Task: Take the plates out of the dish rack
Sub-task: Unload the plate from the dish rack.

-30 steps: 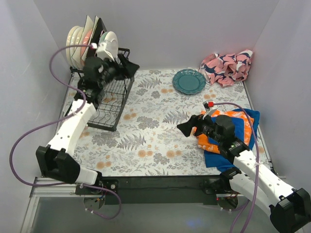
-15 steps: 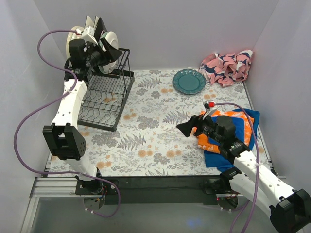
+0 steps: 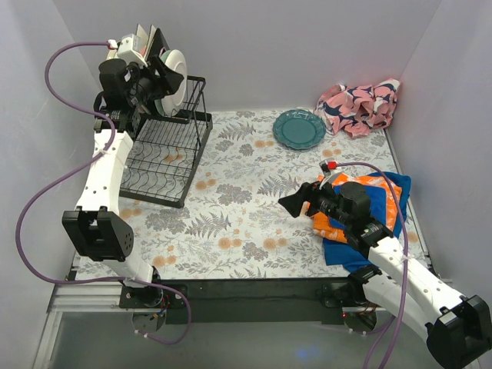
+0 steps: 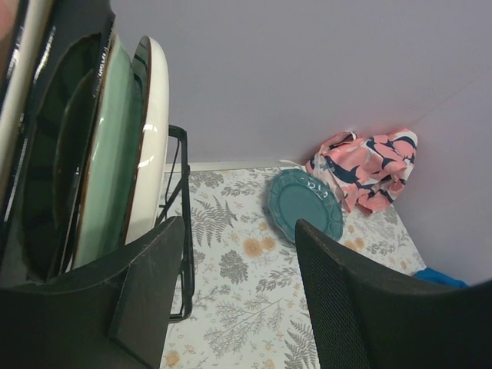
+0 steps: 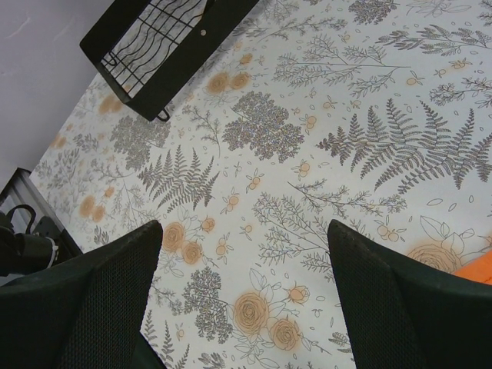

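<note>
The black wire dish rack point(image 3: 171, 154) stands at the far left of the table. Several plates point(image 3: 146, 48) stand upright in its upper tier. My left gripper point(image 3: 164, 77) is open and empty, high up next to the outermost cream plate point(image 3: 176, 68). In the left wrist view the cream plate point(image 4: 154, 131), a pale green plate point(image 4: 115, 154) and a dark teal plate point(image 4: 54, 161) stand just left of my open left gripper point(image 4: 238, 296). A teal plate point(image 3: 299, 128) lies flat on the table. My right gripper point(image 3: 295, 204) is open and empty above the table, as the right wrist view shows point(image 5: 242, 296).
A pink patterned cloth point(image 3: 360, 105) lies at the far right corner. An orange and blue cloth point(image 3: 380, 201) lies under my right arm. The table carries a floral cover point(image 3: 246, 200). The rack's near corner point(image 5: 165, 38) shows in the right wrist view. Walls close in left, back and right.
My left arm has moved mostly level, closer to the standing plates at the top. My right arm has not moved.
</note>
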Tool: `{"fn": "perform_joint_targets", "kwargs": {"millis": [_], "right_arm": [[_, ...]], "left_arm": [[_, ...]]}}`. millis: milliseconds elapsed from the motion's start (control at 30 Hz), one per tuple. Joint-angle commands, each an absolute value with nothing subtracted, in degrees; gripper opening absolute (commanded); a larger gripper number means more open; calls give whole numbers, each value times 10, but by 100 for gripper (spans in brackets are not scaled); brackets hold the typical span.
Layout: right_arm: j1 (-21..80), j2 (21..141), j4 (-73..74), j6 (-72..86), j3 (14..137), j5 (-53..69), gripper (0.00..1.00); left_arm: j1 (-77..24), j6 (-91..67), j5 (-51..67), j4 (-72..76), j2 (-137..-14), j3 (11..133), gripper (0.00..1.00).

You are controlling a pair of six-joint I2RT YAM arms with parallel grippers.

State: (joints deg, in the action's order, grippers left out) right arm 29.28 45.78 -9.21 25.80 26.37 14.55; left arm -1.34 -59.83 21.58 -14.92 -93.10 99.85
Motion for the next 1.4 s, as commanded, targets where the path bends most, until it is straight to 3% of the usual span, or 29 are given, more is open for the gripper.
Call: {"fn": "perform_joint_targets", "kwargs": {"millis": [0,600,1367], "right_arm": [[295,451,-124,258,266,149,93],[295,454,-124,257,267,149,92],[295,455,-124,256,267,151,92]], "left_arm": [[-11,-568,181,-145,-890,989,57],[-11,-500,120,-144,-927,987,57],[-11,-464,188,-144,-981,983,46]]}}
